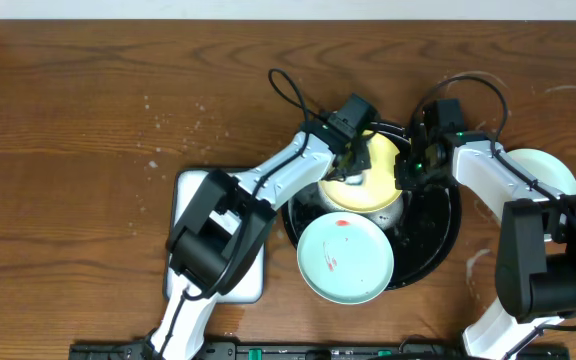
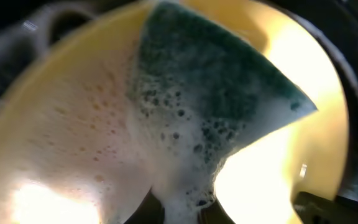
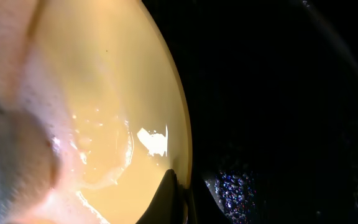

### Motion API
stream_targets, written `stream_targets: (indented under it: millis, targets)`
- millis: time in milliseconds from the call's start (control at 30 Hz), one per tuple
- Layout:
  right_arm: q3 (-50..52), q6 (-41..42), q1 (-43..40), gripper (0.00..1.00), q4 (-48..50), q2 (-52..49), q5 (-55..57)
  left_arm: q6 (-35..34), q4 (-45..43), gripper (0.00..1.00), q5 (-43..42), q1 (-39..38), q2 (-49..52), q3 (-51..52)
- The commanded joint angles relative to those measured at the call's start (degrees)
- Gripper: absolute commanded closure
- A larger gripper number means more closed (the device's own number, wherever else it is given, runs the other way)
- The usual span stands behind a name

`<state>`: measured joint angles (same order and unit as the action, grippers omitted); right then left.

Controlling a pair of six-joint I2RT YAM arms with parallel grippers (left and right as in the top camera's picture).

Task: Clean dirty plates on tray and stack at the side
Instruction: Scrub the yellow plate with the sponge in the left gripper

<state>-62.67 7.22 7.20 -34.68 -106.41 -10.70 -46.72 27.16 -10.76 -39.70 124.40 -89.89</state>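
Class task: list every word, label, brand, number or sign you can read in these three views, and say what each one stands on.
None can be read.
The yellow plate, smeared mint plate, black tray, green sponge and white rectangular tray carry no visible print.
The rail at the bottom edge is too small to tell.

The sponge (image 2: 216, 93) sits in the left claw (image 1: 351, 163), pressed on the first plate (image 1: 380, 190), which lies in the tray (image 1: 446, 230). That plate's right edge sits between the right claw's (image 1: 408, 172) fingers. In front of both claws, the second plate (image 1: 345, 258) overlaps the tray's rim. Right of the right claw, the third plate (image 1: 548, 170) lies on the desk (image 1: 88, 120).
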Motion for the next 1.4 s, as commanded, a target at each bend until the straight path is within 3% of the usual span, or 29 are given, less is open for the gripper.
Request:
stream_targets:
  millis: [0, 267, 367, 600, 800, 900, 1167, 1367]
  targets:
    - [2.0, -1.5, 0.1, 0.99, -1.1, -1.6, 3.6, -4.2, 0.8, 0.92, -9.1, -3.9, 3.8, 0.8]
    - [2.0, -1.5, 0.1, 0.99, -1.2, -1.6, 3.6, -1.9, 8.0, 0.92, -8.9, -3.3, 3.8, 0.8]
    - [2.0, -1.5, 0.1, 0.99, -1.2, -1.6, 3.6, -0.6, 12.6, 0.92, -3.3, -0.9, 3.8, 0.8]
    - [2.0, -1.5, 0.2, 0.99, -1.6, -1.6, 3.6, 4.6, 14.1, 0.92, 13.8, 6.5, 3.8, 0.2]
    - [2.0, -1.5, 0.2, 0.99, -1.5, -1.6, 3.8, 18.6, 8.8, 0.92, 22.9, 6.4, 3.8, 0.1]
    - [2.0, -1.5, 0.3, 0.99, -1.5, -1.6, 4.3, 18.4, 6.7, 0.92, 19.1, 4.5, 3.8, 0.1]
    - [2.0, -1.7, 0.3, 0.99, -1.5, -1.6, 4.5, 5.5, 5.3, 0.92, -2.4, -1.7, 3.8, 0.1]
    - [2.0, -1.7, 0.3, 0.99, -1.6, -1.6, 4.5, 7.7, 3.0, 0.92, -6.6, -4.8, 3.8, 0.1]
